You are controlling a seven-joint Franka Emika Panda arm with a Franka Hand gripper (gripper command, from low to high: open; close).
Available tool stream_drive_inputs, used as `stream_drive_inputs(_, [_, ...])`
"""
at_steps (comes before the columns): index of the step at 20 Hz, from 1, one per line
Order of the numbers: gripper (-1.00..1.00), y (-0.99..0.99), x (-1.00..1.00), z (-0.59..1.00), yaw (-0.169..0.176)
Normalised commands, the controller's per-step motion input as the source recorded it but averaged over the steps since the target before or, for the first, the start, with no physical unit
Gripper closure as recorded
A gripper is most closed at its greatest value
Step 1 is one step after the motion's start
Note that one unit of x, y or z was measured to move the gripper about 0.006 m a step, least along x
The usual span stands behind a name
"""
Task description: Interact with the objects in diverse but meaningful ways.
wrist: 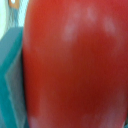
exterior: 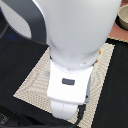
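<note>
The red tomato (wrist: pixel 75 65) fills almost the whole wrist view, very close to the camera and blurred. A pale blue-green surface (wrist: pixel 11 75), one of the gripper's fingers, shows beside it. The gripper's fingers do not show in the exterior view. In the exterior view the white arm (exterior: pixel 75 35) blocks the middle of the scene and hides the gripper's fingers and whatever lies under it. The bread loaf, the sausage stick and the pot cannot be made out.
A woven beige placemat (exterior: pixel 35 80) lies on the black table under the arm. A round tan dish (exterior: pixel 122 17) sits at the exterior view's far upper right. A small orange bit (exterior: pixel 101 50) peeks out beside the arm.
</note>
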Motion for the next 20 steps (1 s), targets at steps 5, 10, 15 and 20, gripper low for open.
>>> stream_drive_inputs(5, [1.00, 0.01, -1.00, -0.31, 0.067])
stream_drive_inputs(10, [1.00, 0.00, -1.00, -0.43, 0.027])
stream_drive_inputs(15, [1.00, 0.06, -1.00, -0.36, 0.011])
stream_drive_inputs(20, [1.00, 0.24, -1.00, -0.22, 0.000])
